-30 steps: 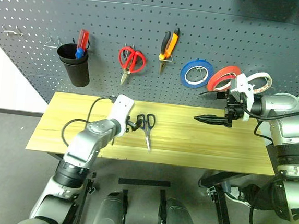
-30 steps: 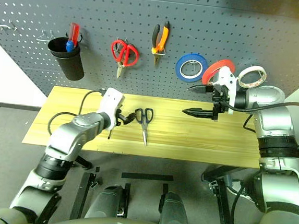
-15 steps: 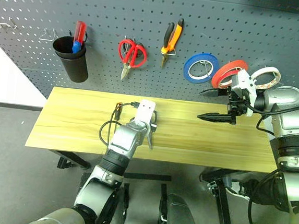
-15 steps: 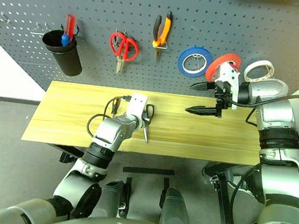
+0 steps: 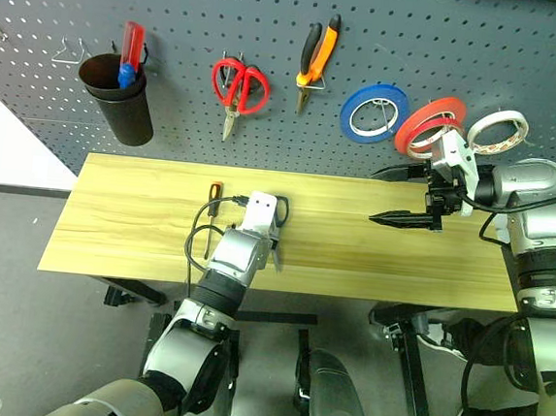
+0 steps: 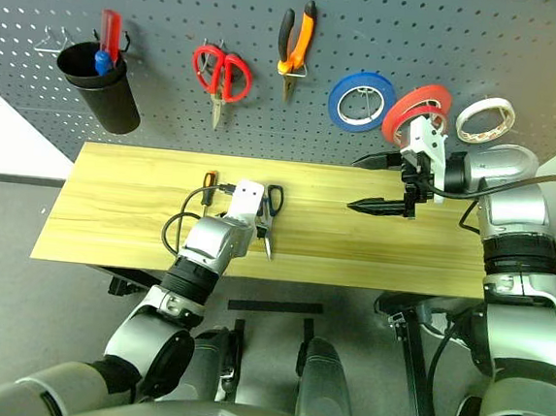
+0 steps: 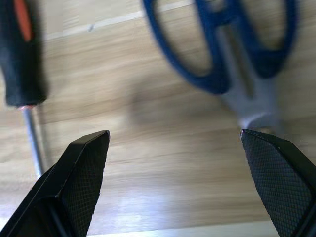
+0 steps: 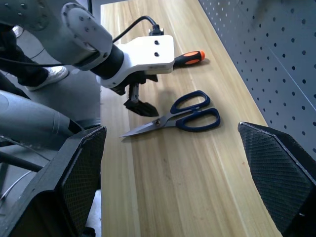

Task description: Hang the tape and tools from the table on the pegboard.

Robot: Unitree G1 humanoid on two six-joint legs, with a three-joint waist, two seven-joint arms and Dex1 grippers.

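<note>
Hovering w/ jaws wide & empty, left gripper (image 8: 139,101) sits over dark-handled scissors (image 8: 183,116) lying flat on tabletop (image 5: 140,225), beside black-orange screwdriver (image 5: 212,200); right gripper (image 5: 403,195) open, empty.

Grey floor (image 5: 13,341) is showing below and to the left of the bench, with a few pale specks. A white wall section (image 5: 6,145) is meeting it at a dark baseboard (image 5: 7,188) past the bench's left edge. Even, diffuse light is falling across everything.
</note>
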